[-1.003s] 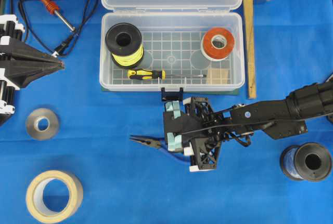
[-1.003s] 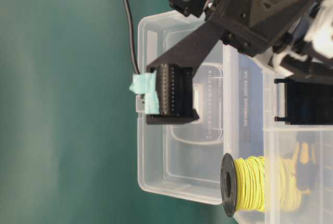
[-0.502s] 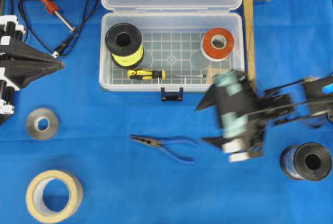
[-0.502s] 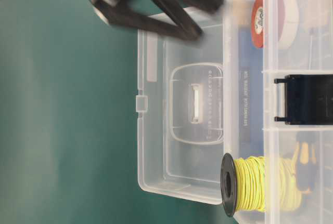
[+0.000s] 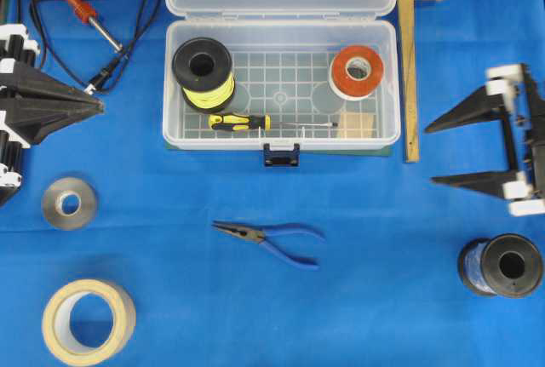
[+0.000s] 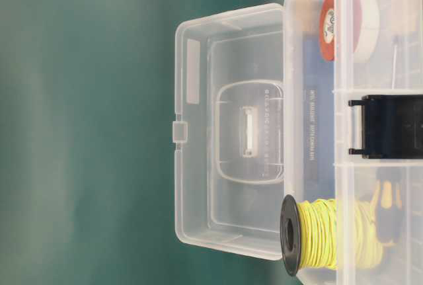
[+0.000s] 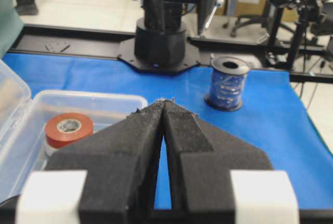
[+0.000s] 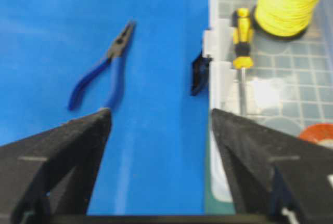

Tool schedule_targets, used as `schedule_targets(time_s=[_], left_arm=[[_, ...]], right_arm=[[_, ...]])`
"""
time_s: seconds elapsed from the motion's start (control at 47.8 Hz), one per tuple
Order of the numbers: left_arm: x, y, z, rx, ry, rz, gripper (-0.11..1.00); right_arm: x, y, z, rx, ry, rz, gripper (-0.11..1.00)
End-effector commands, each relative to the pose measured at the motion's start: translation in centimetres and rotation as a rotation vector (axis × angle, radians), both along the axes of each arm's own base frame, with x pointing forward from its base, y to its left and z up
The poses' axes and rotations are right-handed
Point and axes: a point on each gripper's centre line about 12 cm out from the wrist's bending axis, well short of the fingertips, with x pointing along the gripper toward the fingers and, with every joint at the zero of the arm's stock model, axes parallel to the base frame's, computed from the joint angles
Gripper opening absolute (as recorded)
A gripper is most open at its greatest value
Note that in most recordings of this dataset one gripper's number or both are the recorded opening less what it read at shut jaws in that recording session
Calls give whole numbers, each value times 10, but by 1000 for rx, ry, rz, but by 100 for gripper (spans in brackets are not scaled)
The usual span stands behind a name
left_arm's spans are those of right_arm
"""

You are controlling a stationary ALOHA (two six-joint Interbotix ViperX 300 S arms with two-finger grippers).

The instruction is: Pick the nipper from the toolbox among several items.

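1. So: right gripper [image 5: 438,154] is at the right edge of the overhead view, jaws spread wide, nothing between them.
2. Nipper [image 5: 271,239] lies flat on the blue cloth [image 5: 170,299], outside the toolbox [image 5: 281,139], well apart from the right gripper toward the middle. Nothing touches it.
3. In the right wrist view the nipper [image 8: 104,70] sits ahead and left of the jaws, tip pointing away.
4. Toolbox is open, lid back. Inside: yellow wire spool [image 5: 203,74], yellow-black screwdriver [image 5: 247,122], red-orange tape roll [image 5: 357,71], small tan block [image 5: 358,124].
5. Toolbox latch [image 8: 199,73] is ahead between the right jaws.
6. Left gripper [image 5: 98,106] is at the far left, jaws pressed together, holding nothing.
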Motion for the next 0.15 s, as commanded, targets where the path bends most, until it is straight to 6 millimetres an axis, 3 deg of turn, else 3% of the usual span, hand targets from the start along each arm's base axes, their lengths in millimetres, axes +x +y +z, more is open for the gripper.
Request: schedule_targets(time_s=[0.0,0.125], left_arm=[[1,0,4,0,-12,-1,0],[1,-1,3,0,-9,-3,0]], right_arm=[[-8,-3,-4,9,-39,-11,77],[-15,-9,-18,12,-51,-34,77]])
